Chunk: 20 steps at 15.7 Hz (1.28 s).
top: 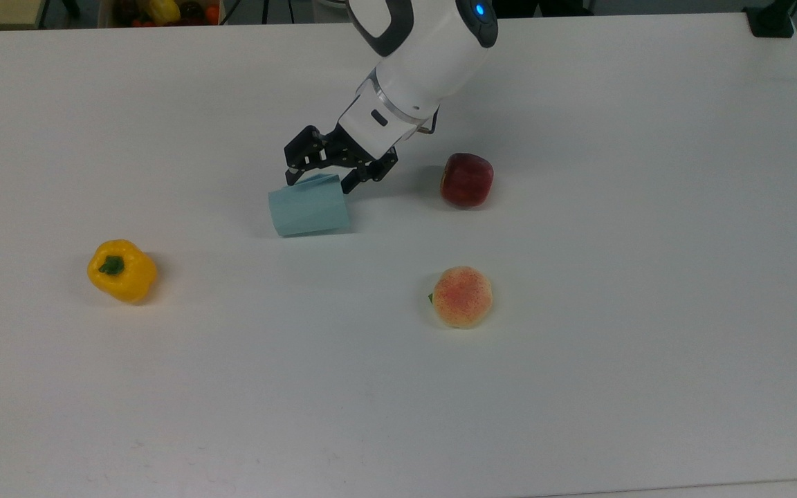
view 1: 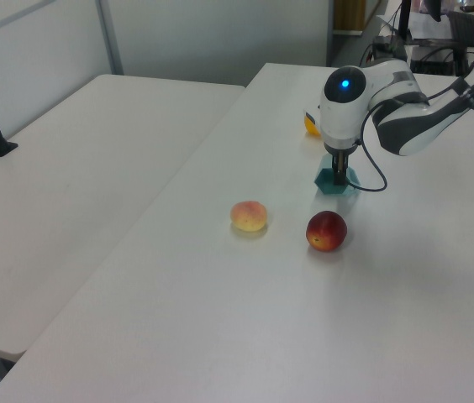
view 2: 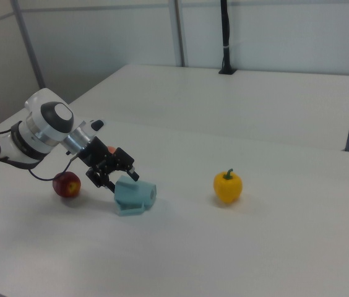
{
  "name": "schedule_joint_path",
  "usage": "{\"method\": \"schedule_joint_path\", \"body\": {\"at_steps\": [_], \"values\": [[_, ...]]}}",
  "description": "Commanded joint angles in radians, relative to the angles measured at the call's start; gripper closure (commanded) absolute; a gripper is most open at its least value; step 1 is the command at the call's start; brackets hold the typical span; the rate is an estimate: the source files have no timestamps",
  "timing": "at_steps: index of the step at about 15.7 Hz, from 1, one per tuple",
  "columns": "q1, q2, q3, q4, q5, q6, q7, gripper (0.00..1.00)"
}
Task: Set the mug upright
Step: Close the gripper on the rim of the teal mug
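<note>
1. The gripper (top: 320,185) hangs low over the white table (top: 578,387) with its two black fingers spread apart, grasping nothing. In the top view one fingertip sits at the far edge of the mug (top: 308,205) and the other just off its far right corner. Whether either tip touches the mug cannot be told.
2. In the right view the gripper (view 2: 114,181) reaches down at a slant from the white arm (view 2: 44,130), meeting the mug (view 2: 133,195) at its end nearer the arm. In the left view the gripper (view 1: 339,174) stands directly above the mug (view 1: 336,180).
3. The mug lies on its side near the middle of the table. In the top view its long axis runs roughly left to right. In the right view its open mouth faces the right view's left, away from the yellow pepper (view 2: 228,185).
4. In the top view a red apple (top: 467,180) lies to the right of the mug, well apart from it.
5. A peach (top: 462,297) lies nearer the camera than the apple in the top view.
6. The yellow pepper (top: 122,270) sits far off to the top view's left.
</note>
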Motion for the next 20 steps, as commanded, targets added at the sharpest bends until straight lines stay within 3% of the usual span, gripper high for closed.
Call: {"method": "schedule_joint_path", "body": {"at_steps": [1, 5, 7, 8, 9, 10, 11, 17, 20], "values": [[-0.023, 0.004, 0.001, -0.017, -0.034, 0.037, 0.028, 0.0], [-0.066, 0.016, 0.001, -0.016, -0.081, 0.037, 0.028, 0.01], [-0.069, 0.018, 0.001, -0.017, -0.089, 0.037, 0.028, 0.11], [-0.071, 0.023, 0.001, -0.022, -0.089, 0.036, 0.028, 0.26], [-0.071, 0.026, 0.001, -0.026, -0.089, 0.036, 0.028, 0.49], [-0.071, 0.026, 0.001, -0.026, -0.086, 0.036, 0.029, 0.84], [-0.075, 0.024, 0.001, -0.025, -0.083, 0.036, 0.029, 1.0], [-0.091, 0.017, 0.001, -0.02, -0.072, 0.036, 0.028, 1.0], [-0.101, -0.003, 0.003, -0.016, 0.009, 0.036, 0.014, 1.0]]}}
